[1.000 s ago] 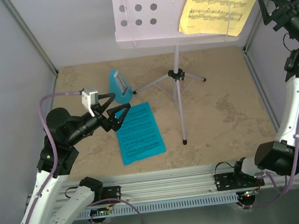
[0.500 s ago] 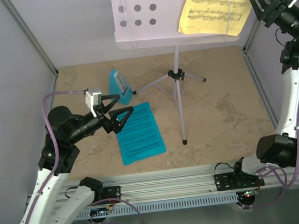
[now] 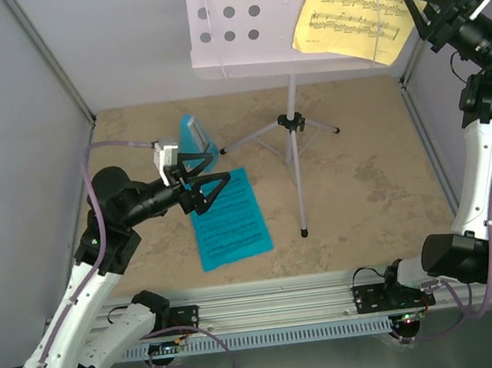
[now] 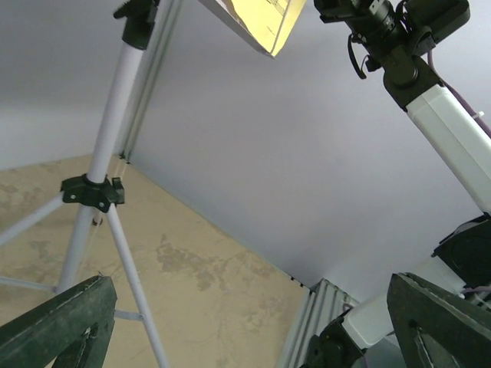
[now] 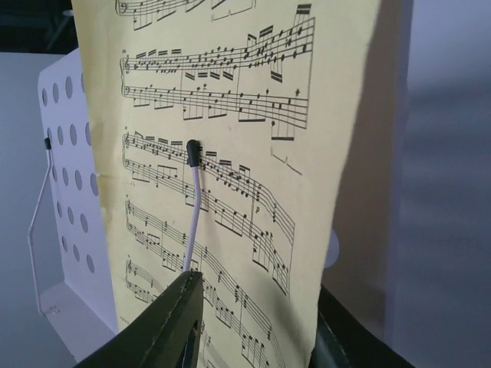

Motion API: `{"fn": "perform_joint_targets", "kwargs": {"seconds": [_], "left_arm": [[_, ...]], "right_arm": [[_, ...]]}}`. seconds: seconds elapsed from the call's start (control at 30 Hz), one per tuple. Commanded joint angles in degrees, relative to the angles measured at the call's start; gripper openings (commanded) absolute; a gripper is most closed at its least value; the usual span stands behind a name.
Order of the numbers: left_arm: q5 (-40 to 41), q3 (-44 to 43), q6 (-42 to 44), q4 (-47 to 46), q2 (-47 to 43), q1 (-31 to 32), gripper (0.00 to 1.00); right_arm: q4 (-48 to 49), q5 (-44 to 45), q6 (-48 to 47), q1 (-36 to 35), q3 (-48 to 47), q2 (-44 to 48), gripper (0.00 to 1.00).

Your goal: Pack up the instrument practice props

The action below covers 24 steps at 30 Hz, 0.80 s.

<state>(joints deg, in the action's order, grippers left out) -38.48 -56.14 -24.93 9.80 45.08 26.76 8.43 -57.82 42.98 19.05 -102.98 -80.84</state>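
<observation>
The pale lilac music stand (image 3: pixel 291 125) is upright at the back, and a yellow sheet (image 3: pixel 367 1) leans on its round-holed desk (image 3: pixel 237 25). High up, my right gripper (image 3: pixel 426 8) straddles the sheet's right edge. In the right wrist view the yellow sheet (image 5: pixel 230 153) passes between the half-closed jaws of the right gripper (image 5: pixel 257 322), one finger in front and one behind, with a gap still showing. A thin wire clip (image 5: pixel 196 199) lies across the page. The blue metronome (image 3: pixel 194 136) and cyan sheet (image 3: pixel 228 221) are on the floor. My left gripper (image 3: pixel 205 175) hovers wide open above the cyan sheet, holding nothing.
Grey walls close in the tan floor (image 3: pixel 370 179) on three sides. The stand's tripod legs (image 3: pixel 315 127) spread across the middle, and one leg (image 4: pixel 130 261) runs close to my left gripper (image 4: pixel 249 322). The metal base rail (image 3: pixel 278 309) lines the near edge.
The right gripper's jaws have narrowed around the yellow sheet's edge and it has shifted slightly left. The left arm has moved right, staying wide open.
</observation>
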Motion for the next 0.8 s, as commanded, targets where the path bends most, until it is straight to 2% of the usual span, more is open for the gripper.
{"fn": "perform_joint_targets", "kwargs": {"seconds": [0.0,0.2,0.23,0.33,0.37,0.57,0.67,0.77], "left_arm": [[0.3,-1.6,-0.5,-2.6,1.3,2.5,0.99],[3.2,-3.9,-0.7,-4.1,4.2,7.2,0.99],[4.2,-4.9,-0.7,-4.4,5.1,8.3,0.98],[8.0,-9.1,-0.5,-6.2,8.9,13.5,0.96],[9.4,-10.7,-0.7,-7.2,10.5,15.5,0.96],[17.7,-26.3,-0.7,-11.5,25.7,26.8,0.91],[22.9,-35.9,-3.2,-11.6,35.3,29.1,0.82],[23.9,-44.7,-6.7,-14.2,43.5,29.4,0.74]], "right_arm": [[-2.3,0.5,-2.6,0.0,0.2,1.0,0.34],[-0.9,1.0,-2.5,-0.1,0.7,1.5,0.25],[-0.4,0.7,-2.0,-0.1,0.6,1.4,0.22],[0.9,-0.1,-0.9,-0.2,0.8,1.3,0.02],[1.0,-0.1,-0.9,-0.2,1.1,1.5,0.01],[4.7,0.0,-0.5,-0.8,5.1,4.0,0.0],[4.8,0.1,-0.9,-1.2,6.0,4.7,0.01],[4.8,0.5,-1.7,-1.3,6.7,5.3,0.01]]}}
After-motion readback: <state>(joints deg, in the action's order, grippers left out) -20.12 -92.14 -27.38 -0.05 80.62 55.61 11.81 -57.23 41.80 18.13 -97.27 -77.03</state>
